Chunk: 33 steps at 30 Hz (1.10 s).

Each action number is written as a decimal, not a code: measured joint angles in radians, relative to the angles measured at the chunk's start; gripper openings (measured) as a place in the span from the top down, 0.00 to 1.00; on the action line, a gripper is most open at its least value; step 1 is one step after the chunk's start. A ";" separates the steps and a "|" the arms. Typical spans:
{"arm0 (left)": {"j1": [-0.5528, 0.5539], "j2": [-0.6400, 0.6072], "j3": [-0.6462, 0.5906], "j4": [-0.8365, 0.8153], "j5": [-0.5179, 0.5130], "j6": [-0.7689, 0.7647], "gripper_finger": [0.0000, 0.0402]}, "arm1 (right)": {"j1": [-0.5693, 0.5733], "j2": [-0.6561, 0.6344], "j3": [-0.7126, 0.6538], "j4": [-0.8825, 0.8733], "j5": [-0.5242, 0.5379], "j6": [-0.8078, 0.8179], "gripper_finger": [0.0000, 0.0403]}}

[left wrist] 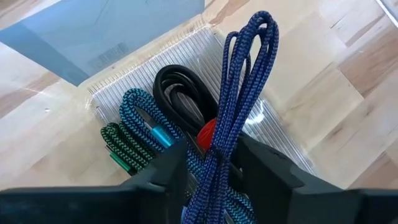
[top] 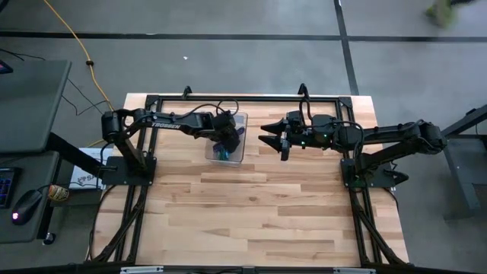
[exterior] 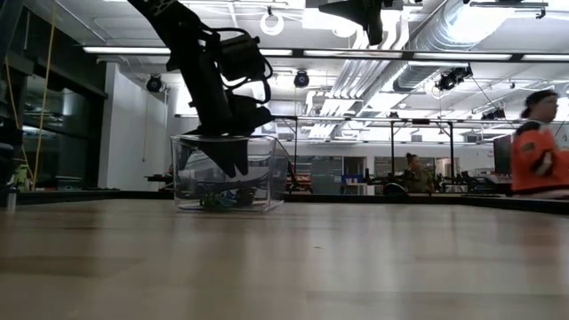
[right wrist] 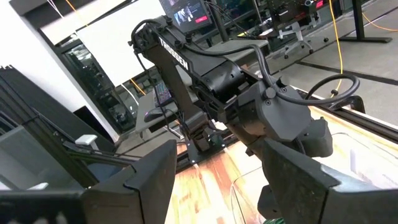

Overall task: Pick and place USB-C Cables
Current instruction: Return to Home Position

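Left claw [left wrist: 212, 152] inside the bin [left wrist: 273, 124], the purple cable [left wrist: 239, 81] running through its gap above 3 others on the bin floor: green [left wrist: 115, 140], teal [left wrist: 140, 112] and red-and-black [left wrist: 207, 130]. The claw is not clenched on the purple cable but opening. Right claw [top: 264, 138], released and empty, hovers above the counter [top: 251, 213] just beside the bin. For a clean return home, the left claw should probably be fully released first, then rise straight up clear of the walls before swinging back, so no loop snags and drags out.
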 joint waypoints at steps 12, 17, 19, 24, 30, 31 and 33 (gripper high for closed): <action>0.000 0.000 0.000 0.004 0.005 0.005 0.53 | 0.000 0.000 0.000 0.000 0.000 -0.002 0.44; 0.000 0.000 0.000 0.004 0.005 0.006 0.52 | 0.000 0.000 0.000 0.000 0.000 -0.001 0.44; 0.000 0.000 0.000 0.004 0.005 0.008 0.53 | 0.000 0.000 0.000 0.000 0.000 -0.002 0.44; 0.000 0.000 0.000 0.004 0.005 0.008 0.53 | 0.000 0.000 0.000 0.000 0.000 -0.002 0.44; 0.002 -0.035 0.000 0.004 0.028 0.017 0.53 | 0.000 0.000 0.000 -0.001 0.000 -0.001 0.44; 0.003 -0.047 0.000 0.004 0.031 0.025 0.53 | 0.000 0.000 0.000 -0.001 0.000 -0.001 0.44; 0.003 -0.076 0.004 -0.001 0.034 0.034 0.53 | 0.000 0.000 0.000 -0.001 0.000 -0.002 0.44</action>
